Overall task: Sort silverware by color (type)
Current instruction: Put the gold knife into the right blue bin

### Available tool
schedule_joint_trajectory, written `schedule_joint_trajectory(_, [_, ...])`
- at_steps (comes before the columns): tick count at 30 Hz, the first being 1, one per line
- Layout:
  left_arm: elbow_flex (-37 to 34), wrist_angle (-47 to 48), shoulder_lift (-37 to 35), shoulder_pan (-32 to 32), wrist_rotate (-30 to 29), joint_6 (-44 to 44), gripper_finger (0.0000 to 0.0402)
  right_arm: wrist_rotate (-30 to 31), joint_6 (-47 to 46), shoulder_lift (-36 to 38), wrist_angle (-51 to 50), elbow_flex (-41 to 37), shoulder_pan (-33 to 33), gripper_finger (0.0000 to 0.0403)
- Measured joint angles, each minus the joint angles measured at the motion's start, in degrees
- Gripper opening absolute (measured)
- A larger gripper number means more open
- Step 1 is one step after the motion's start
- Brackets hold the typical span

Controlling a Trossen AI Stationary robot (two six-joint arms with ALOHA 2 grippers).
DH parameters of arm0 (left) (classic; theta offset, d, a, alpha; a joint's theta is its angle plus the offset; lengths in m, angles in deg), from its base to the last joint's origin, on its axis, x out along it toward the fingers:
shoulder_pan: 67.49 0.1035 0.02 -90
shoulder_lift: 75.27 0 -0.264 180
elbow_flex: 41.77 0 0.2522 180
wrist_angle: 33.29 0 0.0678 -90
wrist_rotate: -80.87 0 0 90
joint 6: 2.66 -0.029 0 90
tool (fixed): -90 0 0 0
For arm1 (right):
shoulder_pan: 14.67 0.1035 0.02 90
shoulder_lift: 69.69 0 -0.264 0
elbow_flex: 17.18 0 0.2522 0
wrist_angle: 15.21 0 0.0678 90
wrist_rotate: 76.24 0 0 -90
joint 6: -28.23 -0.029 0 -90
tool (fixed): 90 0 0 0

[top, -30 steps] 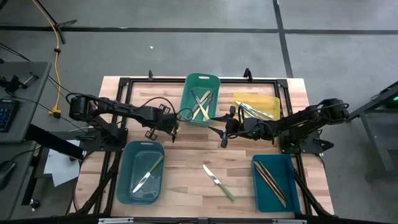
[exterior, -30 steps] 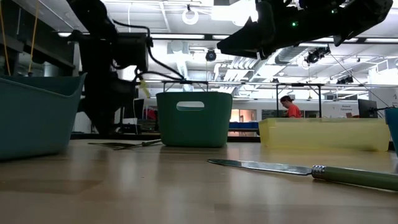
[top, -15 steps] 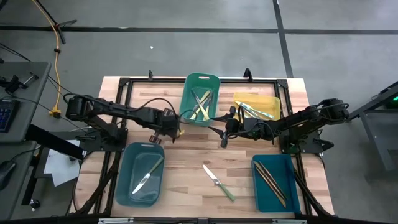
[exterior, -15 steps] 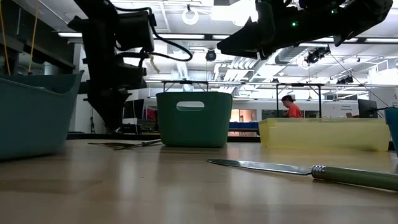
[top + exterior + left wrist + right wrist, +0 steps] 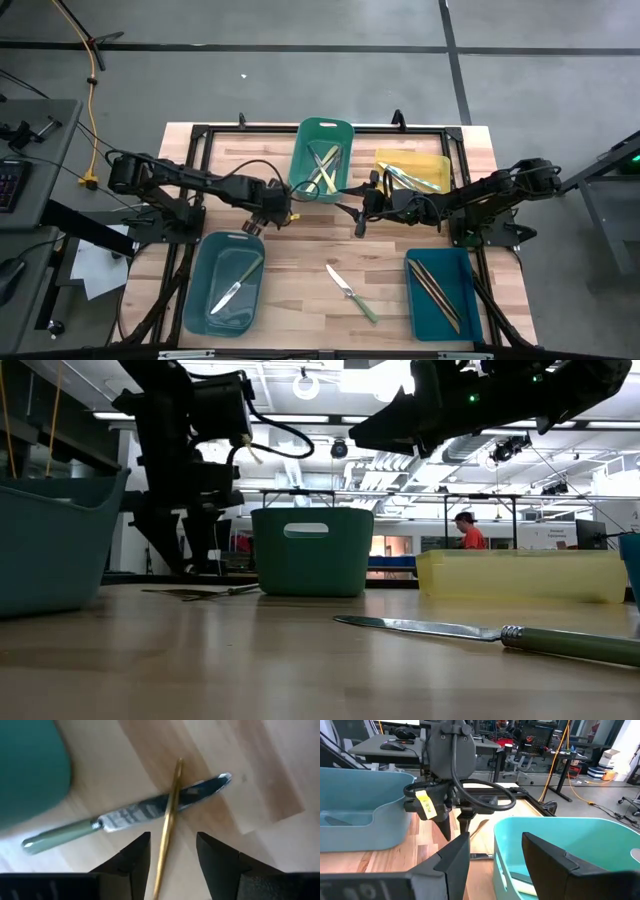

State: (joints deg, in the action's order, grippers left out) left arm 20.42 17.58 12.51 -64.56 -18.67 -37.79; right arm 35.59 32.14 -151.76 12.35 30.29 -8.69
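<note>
Our left gripper (image 5: 170, 851) hovers low over the table just left of the tall green plastic bin (image 5: 322, 160), its two dark fingers spread apart around nothing. Between them lie a thin gold-coloured utensil (image 5: 169, 825) and, crossed under it, a pale-green-handled knife (image 5: 125, 819); we judge the open claw is lined up to pick one of them.

Our right gripper (image 5: 490, 851) waits mid-table with its fingers wide and empty.

The green bin holds several pale-handled pieces. The yellow bin (image 5: 411, 170) at far right holds a few more. The near-left teal tub (image 5: 226, 280) holds one knife, and the near-right teal bin (image 5: 442, 293) holds dark slim ones. A green-handled knife (image 5: 352, 293) lies loose between them, unsorted.
</note>
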Motion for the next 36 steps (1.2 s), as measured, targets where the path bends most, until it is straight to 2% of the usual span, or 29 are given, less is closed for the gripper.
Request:
schedule_joint_trajectory(3, [0.02,-0.71,0.82,0.62,1.97,-0.02,0.0154,0.0,0.04,0.0,0.0,0.0,0.0,0.0177])
schedule_joint_trajectory(19, [0.31,-2.33,7.37,1.23,1.39,-1.14,0.015,-0.36,0.02,0.0,-0.01,0.0,-0.02,0.0177])
schedule_joint_trajectory(23, [0.24,-2.1,7.56,1.2,1.6,-0.83,0.0114,-0.35,0.07,0.0,-0.02,0.0,-0.02,0.0177])
schedule_joint_trajectory(29, [0.11,-1.79,7.63,1.18,2.0,0.16,0.0018,-0.26,0.0,0.0,-0.02,0.0,-0.02,0.0177])
schedule_joint_trajectory(36, [0.11,-2.33,7.72,1.2,0.85,0.9,0.0017,-0.2,0.09,0.0,-0.02,0.0,-0.02,0.0177])
